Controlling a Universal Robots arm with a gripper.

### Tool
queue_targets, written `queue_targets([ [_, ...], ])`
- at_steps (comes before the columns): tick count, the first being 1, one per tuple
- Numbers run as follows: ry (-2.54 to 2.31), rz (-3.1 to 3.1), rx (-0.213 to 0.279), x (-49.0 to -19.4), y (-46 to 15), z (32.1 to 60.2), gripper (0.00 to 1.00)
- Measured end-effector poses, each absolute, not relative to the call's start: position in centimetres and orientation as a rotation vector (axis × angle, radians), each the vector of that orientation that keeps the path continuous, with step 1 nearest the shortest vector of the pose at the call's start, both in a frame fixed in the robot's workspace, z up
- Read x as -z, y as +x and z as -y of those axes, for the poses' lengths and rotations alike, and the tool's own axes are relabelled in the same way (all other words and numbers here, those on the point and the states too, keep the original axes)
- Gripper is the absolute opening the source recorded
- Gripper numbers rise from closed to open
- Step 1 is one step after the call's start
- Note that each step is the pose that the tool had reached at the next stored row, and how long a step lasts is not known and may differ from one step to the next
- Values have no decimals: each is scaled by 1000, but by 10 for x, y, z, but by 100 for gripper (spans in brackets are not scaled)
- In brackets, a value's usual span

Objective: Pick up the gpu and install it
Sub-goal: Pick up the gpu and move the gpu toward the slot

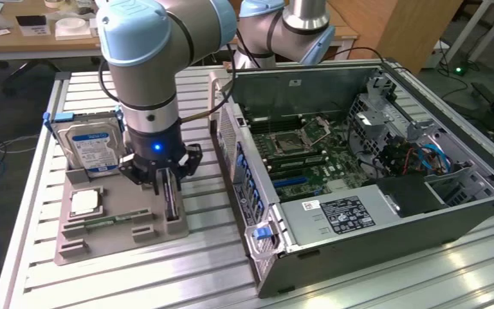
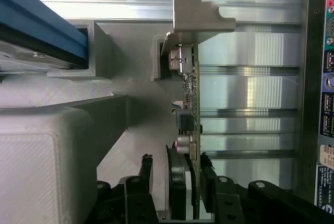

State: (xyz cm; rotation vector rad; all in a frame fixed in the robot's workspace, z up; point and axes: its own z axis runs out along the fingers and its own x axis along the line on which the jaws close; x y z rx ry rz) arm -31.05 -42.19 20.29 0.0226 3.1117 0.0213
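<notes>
Standing on edge in the gray tray [image 1: 101, 248] beside the computer case [image 1: 384, 251], the gpu [image 1: 172, 205] is right under the claw [image 1: 165, 185], and the wrist view shows it between the loose fingers [image 2: 209, 179], not squeezed yet.

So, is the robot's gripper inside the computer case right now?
No, the gripper is down over the gray tray beside the computer case, straddling the gpu standing on edge.
</notes>
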Motion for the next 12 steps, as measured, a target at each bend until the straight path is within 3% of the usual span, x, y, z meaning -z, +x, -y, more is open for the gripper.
queue_targets([
  [3,23,-3112,-21,-203,-311,422,45],
  [4,23,-3112,-21,-203,-311,422,39],
  [10,23,-3112,-21,-203,-311,422,37],
  [11,23,-3112,-21,-203,-311,422,30],
  [12,23,-3112,-21,-203,-310,422,30],
])
